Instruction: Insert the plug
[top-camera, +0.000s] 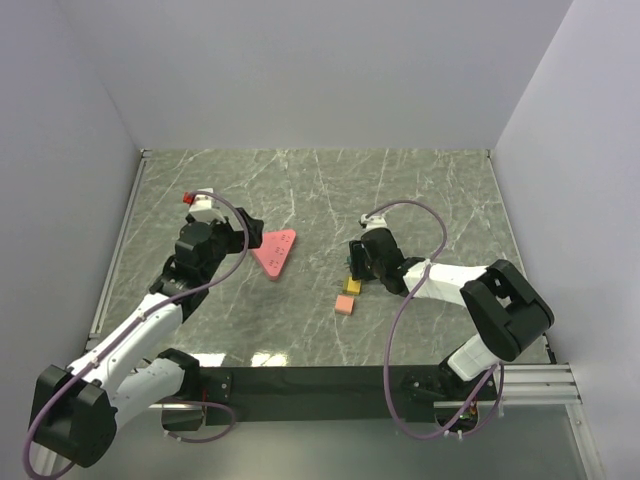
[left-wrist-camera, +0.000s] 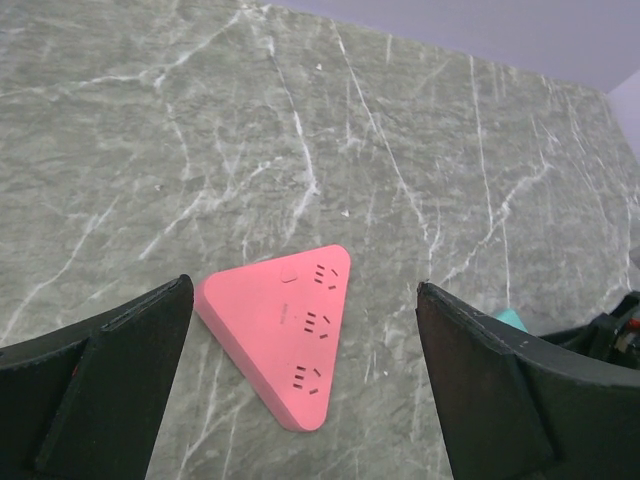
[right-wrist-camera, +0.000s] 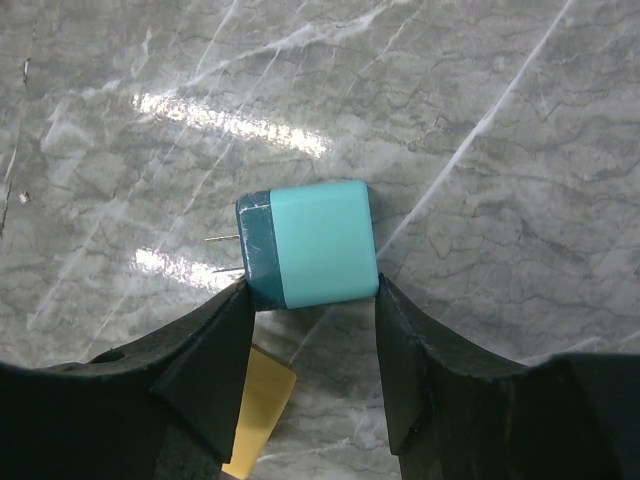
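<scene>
A pink triangular power strip (top-camera: 275, 252) lies flat on the marble table, with three sockets on its top. In the left wrist view the strip (left-wrist-camera: 290, 340) sits between the fingers of my left gripper (left-wrist-camera: 305, 288), which is wide open and empty. The left gripper (top-camera: 240, 230) hovers just left of the strip. My right gripper (right-wrist-camera: 312, 288) is shut on a teal plug (right-wrist-camera: 315, 245), pinching its near edge with the fingertips. The plug's two metal prongs point left. The right gripper (top-camera: 356, 262) is to the right of the strip.
A yellow block (top-camera: 353, 286) and a pink block (top-camera: 344, 304) lie on the table just in front of the right gripper. The yellow block (right-wrist-camera: 258, 410) shows under the right gripper's left finger. White walls enclose the table on three sides.
</scene>
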